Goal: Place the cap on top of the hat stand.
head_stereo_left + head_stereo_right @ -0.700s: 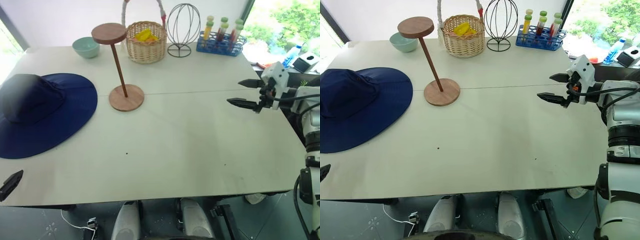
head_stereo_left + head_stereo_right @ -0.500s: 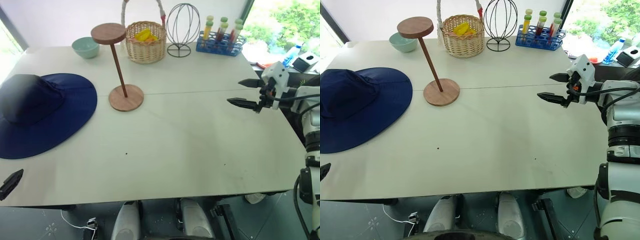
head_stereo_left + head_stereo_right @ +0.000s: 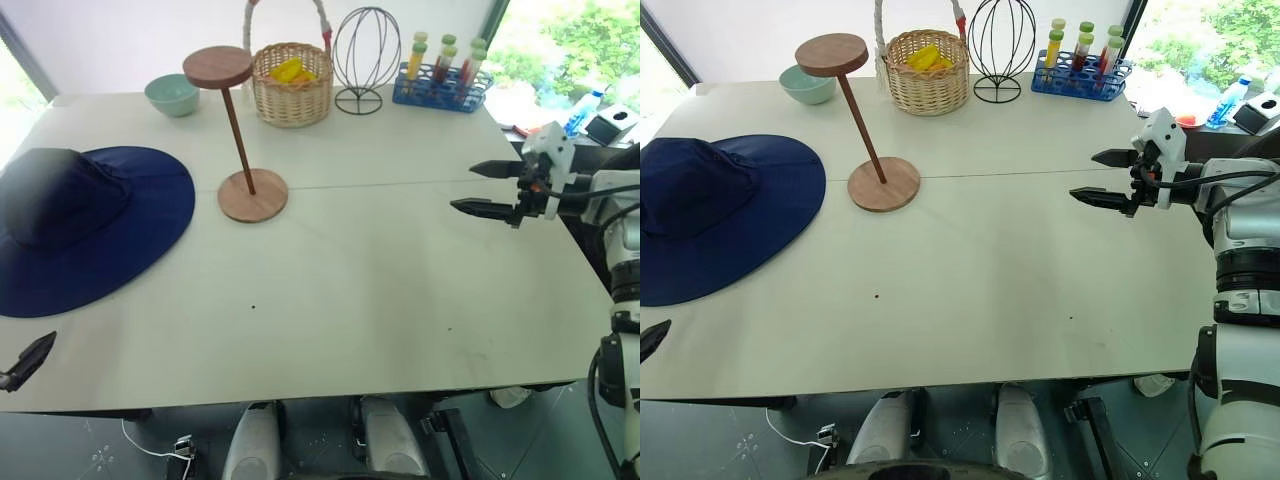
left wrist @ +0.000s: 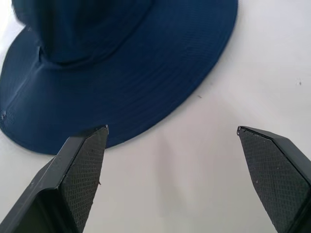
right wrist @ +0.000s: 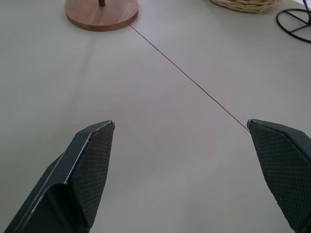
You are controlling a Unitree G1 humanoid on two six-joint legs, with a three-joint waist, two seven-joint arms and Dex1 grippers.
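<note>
The cap (image 3: 90, 225), navy blue with a wide floppy brim, lies flat on the left part of the white table (image 3: 380, 300). To its right stands the brown wooden hat stand (image 3: 237, 130), upright, its disc top bare. My left gripper (image 4: 172, 129) hovers open just short of the cap's (image 4: 121, 68) near brim, holding nothing; one finger (image 3: 28, 360) shows at the table's near left corner. Over the table's right side, far from both, my right gripper (image 3: 463, 187) is open and empty, pointing left toward the stand's base (image 5: 102, 12).
Along the back edge stand a teal bowl (image 3: 171, 94), a wicker basket (image 3: 291, 82) holding yellow items, a wire globe-shaped stand (image 3: 365, 60) and a blue rack of test tubes (image 3: 440, 80). A thin seam (image 5: 194, 85) crosses the table.
The left gripper's finger has edged slightly further into view at the near left corner. The right gripper has drifted a touch leftward. Cap and stand are unmoved.
</note>
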